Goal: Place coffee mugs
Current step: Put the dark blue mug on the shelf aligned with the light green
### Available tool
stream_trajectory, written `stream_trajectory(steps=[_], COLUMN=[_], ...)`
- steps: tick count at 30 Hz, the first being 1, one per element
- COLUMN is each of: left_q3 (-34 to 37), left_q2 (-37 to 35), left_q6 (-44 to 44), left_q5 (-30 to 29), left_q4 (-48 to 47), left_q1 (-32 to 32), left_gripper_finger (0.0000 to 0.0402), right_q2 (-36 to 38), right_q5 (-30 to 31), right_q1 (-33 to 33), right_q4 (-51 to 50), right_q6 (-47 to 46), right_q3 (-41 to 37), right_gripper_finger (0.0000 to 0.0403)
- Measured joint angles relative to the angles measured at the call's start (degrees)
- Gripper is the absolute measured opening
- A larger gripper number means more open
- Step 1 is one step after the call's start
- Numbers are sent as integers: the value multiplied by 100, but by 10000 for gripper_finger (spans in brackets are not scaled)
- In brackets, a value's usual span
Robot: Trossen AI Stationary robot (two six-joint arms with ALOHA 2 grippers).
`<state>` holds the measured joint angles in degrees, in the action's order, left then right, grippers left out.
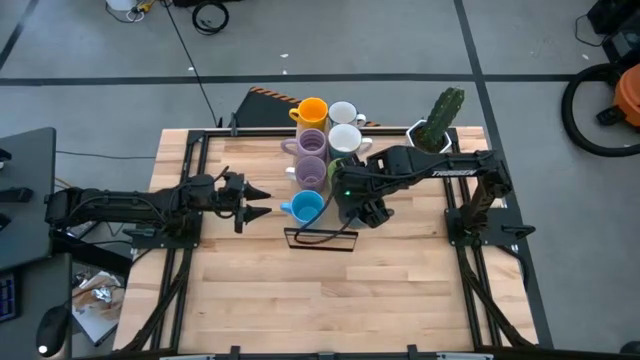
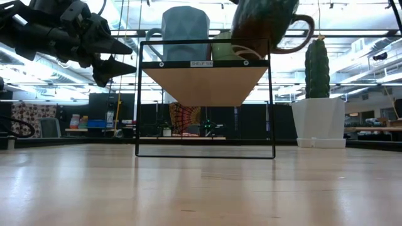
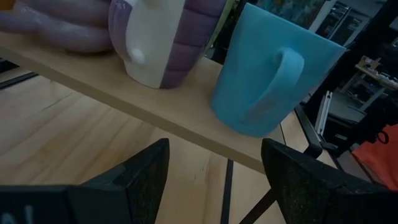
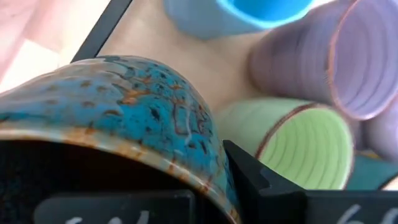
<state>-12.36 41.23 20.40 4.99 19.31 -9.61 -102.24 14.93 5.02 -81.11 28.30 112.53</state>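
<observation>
While the left pincer [image 1: 262, 201] hangs at the left centre of the high view with its two dark fingers [image 3: 134, 180] spread wide and nothing between them, the right pincer [image 1: 352, 212] sits at the centre, clamped narrowly on the rim of a dark brown mug [image 2: 262, 25]. In the right wrist view that mug [image 4: 118, 118] shows a mottled teal and rust glaze and fills the lower left of the frame. In the low view it hangs at the top centre, above the right end of a small black-framed shelf [image 2: 204, 64] with a wooden board, its handle pointing right; whether it touches the board I cannot tell.

On the shelf, the blue mug [image 1: 305, 207] stands nearest the left pincer, at the lower end of the row in the high view. Above it come two purple mugs [image 1: 311, 160], then the orange mug [image 1: 312, 110] at the top. Two white mugs [image 1: 344, 127] stand to the right of these. A green mug [image 4: 305, 149] lies just beside the dark brown one in the right wrist view.

At the upper right of the high view a cactus [image 1: 443, 115] in a white pot stands on the wooden worktop [image 1: 330, 300], well apart from the mugs.
</observation>
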Motion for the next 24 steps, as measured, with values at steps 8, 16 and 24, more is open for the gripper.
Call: stream_trajectory(steps=[8,16,24], left_q3=[0,0,0], left_q2=[0,0,0], left_q6=[-2,-2,-2], left_q5=[0,0,0], left_q4=[-16,-36,-39], left_q1=[0,-2,-2], left_gripper_finger=[263,263,263], right_q2=[-162,-298,-358], right_q5=[-249,-251,-247], right_q1=[-23,-31,-64], right_q4=[316,402,462], right_q6=[240,245,280], right_q3=[0,0,0], right_gripper_finger=[43,43,43])
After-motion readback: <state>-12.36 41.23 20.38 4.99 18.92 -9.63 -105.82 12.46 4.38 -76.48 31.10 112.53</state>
